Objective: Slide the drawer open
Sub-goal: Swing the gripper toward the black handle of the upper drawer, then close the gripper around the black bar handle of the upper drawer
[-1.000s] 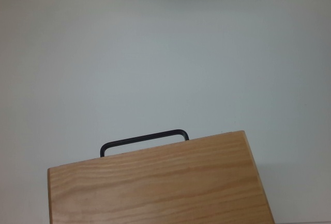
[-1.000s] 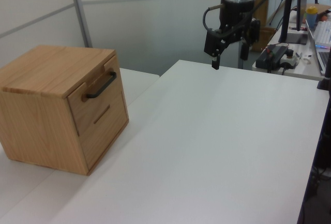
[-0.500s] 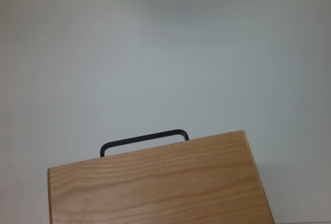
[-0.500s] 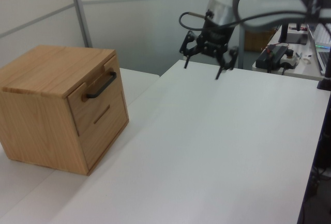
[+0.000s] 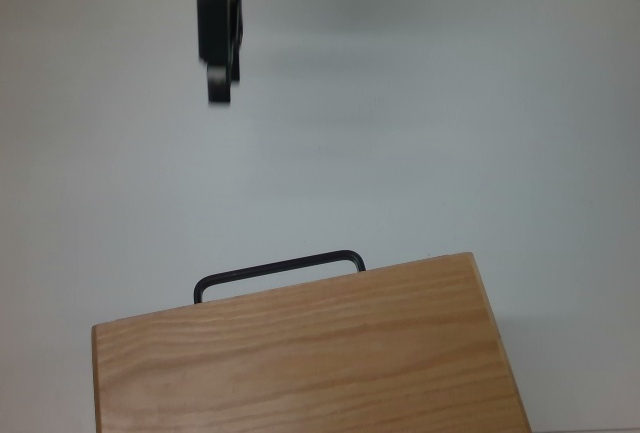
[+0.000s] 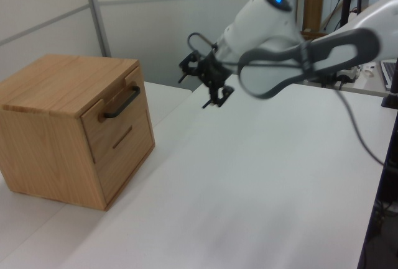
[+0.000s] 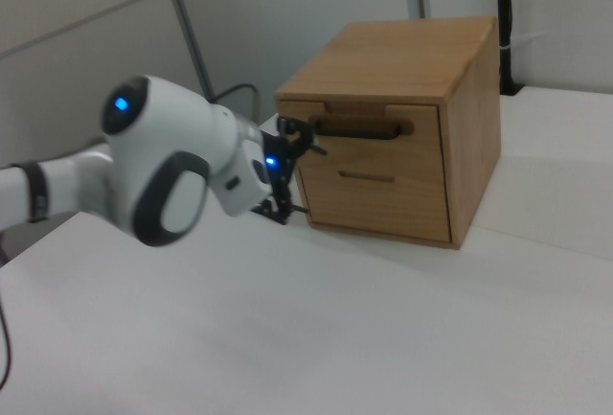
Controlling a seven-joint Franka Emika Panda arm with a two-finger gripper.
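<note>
Illumination was bright, even and diffuse in all three views, and the white table (image 6: 261, 176) appeared dull greyish, with little surface texture. The end effector (image 5: 218, 43) was motion-blurred in the top view and cast only a faint, soft shadow on the table. The arm (image 7: 163, 180) was likewise smeared in the left and right views, whereas the cabinet (image 6: 56, 132) remained sharp.

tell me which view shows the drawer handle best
The left view: the black handle stands out in full on the shut drawer. The right view has the gripper beside its end; the top view shows only its outline.
</note>
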